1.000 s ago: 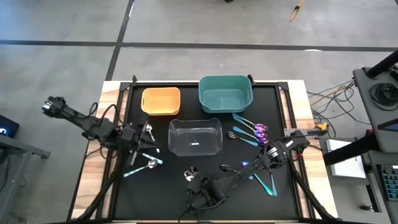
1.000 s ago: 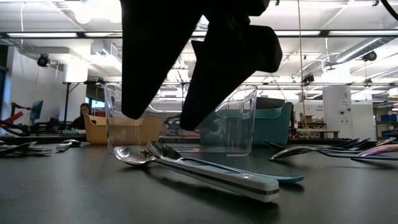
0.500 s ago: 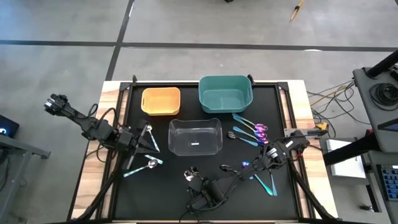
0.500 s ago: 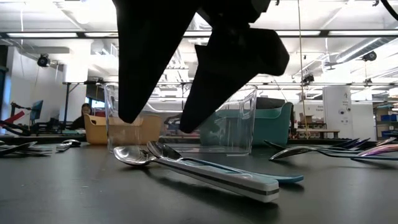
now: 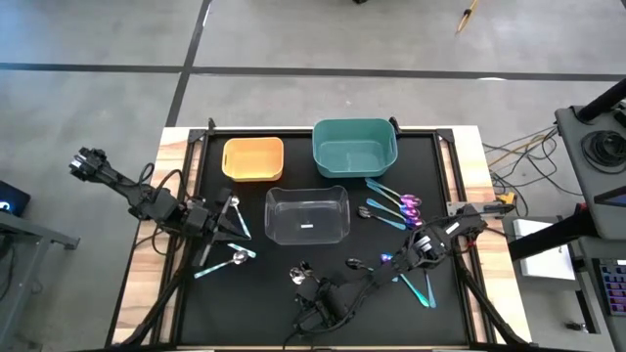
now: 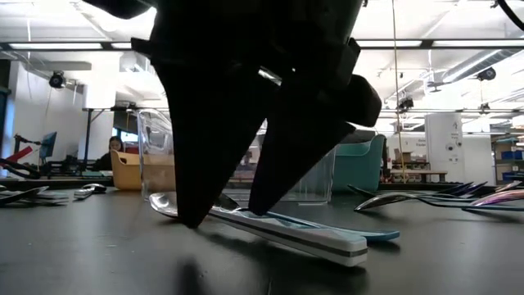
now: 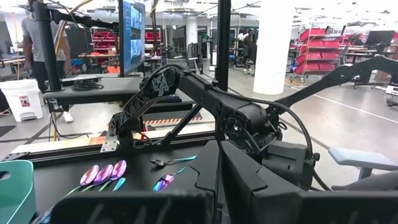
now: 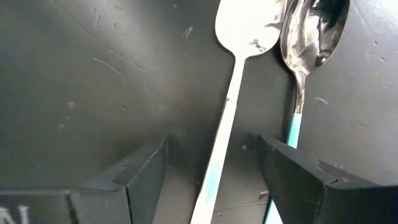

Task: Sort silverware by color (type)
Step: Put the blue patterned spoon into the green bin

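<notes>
right claw (image 8: 211, 171): apart, down astride a shiny silver spoon with pale teal handle (image 8: 231, 93) near front of black counter (image 5: 264, 279) | left claw (image 5: 231, 217): together, left of clear plastic bin (image 5: 307, 215)

The left gripper's (image 7: 219, 163) two dark fingers meet, shut, at six o'clock. Beyond them, the black jointed right arm (image 7: 205, 99) crosses the middle. At eight o'clock, iridescent purple-pink spoon bowls (image 7: 103, 173) lie on the black tabletop (image 7: 68, 177).

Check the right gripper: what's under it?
Two spoons lie side by side on the black mat. One handle runs between the open right gripper fingers, not gripped. Handle ends are out of view.
</notes>
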